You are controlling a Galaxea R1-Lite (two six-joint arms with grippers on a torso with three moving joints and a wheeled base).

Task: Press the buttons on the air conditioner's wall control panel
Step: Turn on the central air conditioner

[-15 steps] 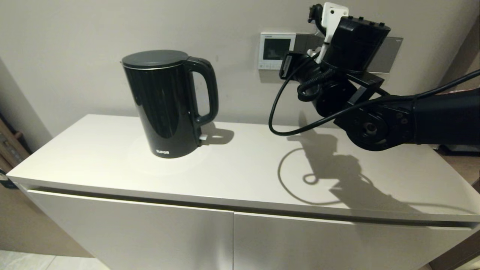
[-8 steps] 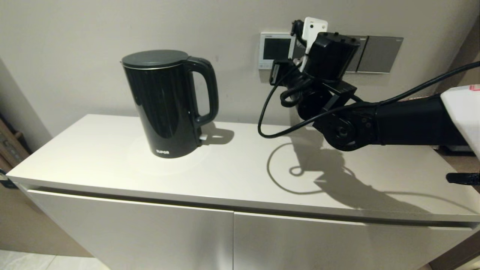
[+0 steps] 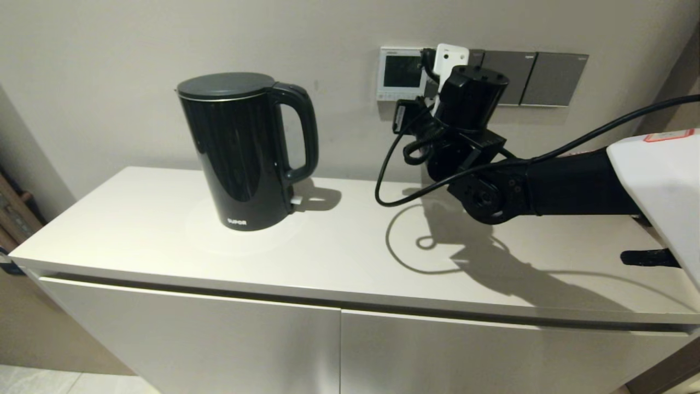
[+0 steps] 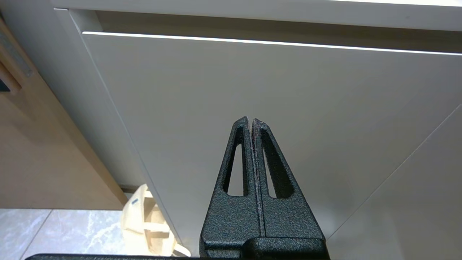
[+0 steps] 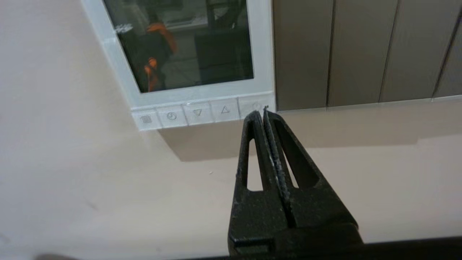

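Observation:
The white wall control panel (image 3: 401,73) hangs on the wall behind the cabinet; its screen (image 5: 187,43) is dark with reflections. The row of pale buttons (image 5: 196,112) runs along its bottom edge. My right gripper (image 5: 260,112) is shut and empty. Its tips are at the rightmost button (image 5: 255,105), at or very near its surface; contact cannot be told. In the head view the right wrist (image 3: 469,96) covers the panel's right edge and hides the fingers. My left gripper (image 4: 251,121) is shut and empty, low in front of the cabinet door.
A black electric kettle (image 3: 246,150) stands on the white cabinet top (image 3: 339,251), left of the panel. Grey switch plates (image 3: 533,79) sit right of the panel, also in the right wrist view (image 5: 361,50). A black cable (image 3: 383,180) loops below my right wrist.
My right arm has moved left, down and toward the wall, bringing the shut gripper to the panel's lower right corner. The screen stays dark.

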